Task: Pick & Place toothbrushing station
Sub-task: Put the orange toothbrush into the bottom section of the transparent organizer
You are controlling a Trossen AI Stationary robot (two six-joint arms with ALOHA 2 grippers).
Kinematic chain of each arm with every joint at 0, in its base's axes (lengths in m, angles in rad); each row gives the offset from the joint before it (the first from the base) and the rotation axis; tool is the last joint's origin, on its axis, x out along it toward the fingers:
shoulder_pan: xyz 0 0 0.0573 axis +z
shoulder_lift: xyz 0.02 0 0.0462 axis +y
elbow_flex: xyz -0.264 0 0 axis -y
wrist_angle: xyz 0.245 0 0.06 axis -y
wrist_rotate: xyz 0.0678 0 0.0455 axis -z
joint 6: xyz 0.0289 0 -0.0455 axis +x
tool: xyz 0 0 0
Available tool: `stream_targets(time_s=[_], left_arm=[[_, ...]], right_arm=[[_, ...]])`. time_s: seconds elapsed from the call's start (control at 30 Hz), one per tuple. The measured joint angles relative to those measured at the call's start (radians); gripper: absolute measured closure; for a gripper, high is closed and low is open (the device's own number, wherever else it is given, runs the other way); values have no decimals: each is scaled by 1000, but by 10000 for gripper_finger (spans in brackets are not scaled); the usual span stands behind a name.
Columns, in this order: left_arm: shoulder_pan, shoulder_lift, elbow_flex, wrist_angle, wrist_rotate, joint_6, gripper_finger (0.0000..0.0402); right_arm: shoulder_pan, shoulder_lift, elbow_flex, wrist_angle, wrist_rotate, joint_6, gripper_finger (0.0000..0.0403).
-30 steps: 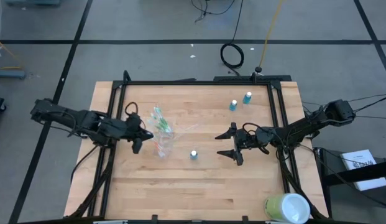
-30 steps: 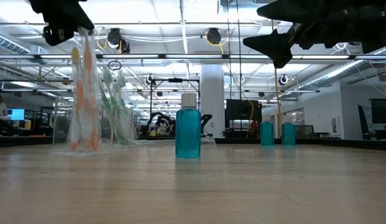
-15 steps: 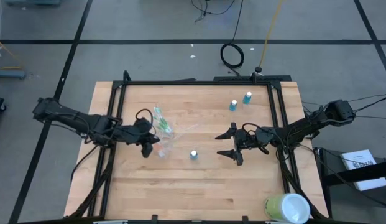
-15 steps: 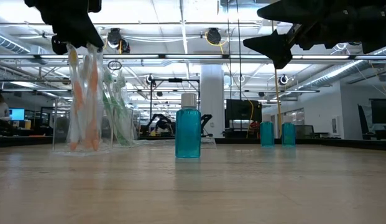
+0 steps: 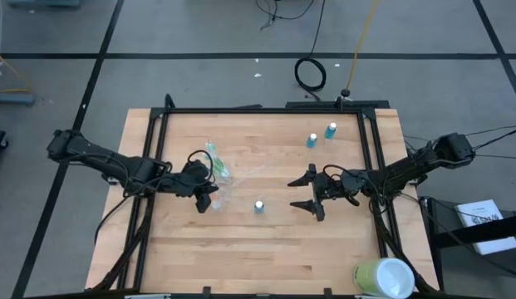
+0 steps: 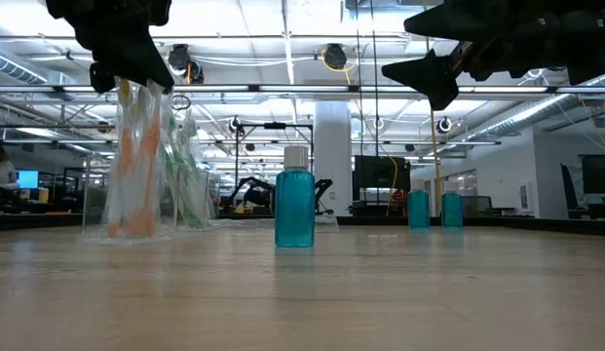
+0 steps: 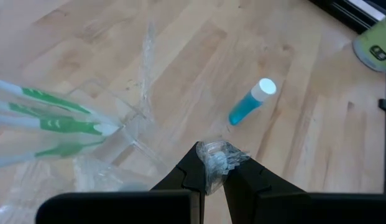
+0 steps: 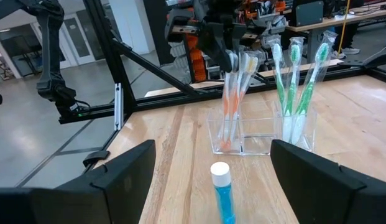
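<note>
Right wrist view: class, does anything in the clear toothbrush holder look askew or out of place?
Yes. The orange toothbrushes lean instead of standing straight, because the left gripper is shut on their wrapped tops. The green toothbrushes stand free at the other end of the holder, and the compartment between is empty.

a wooden table (image 5: 266,249) carries a clear holder (image 8: 261,134), three blue tubes (image 5: 259,207) and a green cup (image 5: 382,276).
</note>
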Motion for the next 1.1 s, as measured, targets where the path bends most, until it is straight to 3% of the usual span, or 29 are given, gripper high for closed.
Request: stream_targets(time_s=[0.3,0.77,1.1], left_arm=[[-37,0,0,-6,2,-13,350],[-130,-6,-2,32,-71,-34,236],[-170,-111,-2,40,-142,-21,227]], right_arm=[[0,0,0,-1,0,0,94],[0,0,0,-5,0,0,94],[0,0,0,-6,0,0,94]])
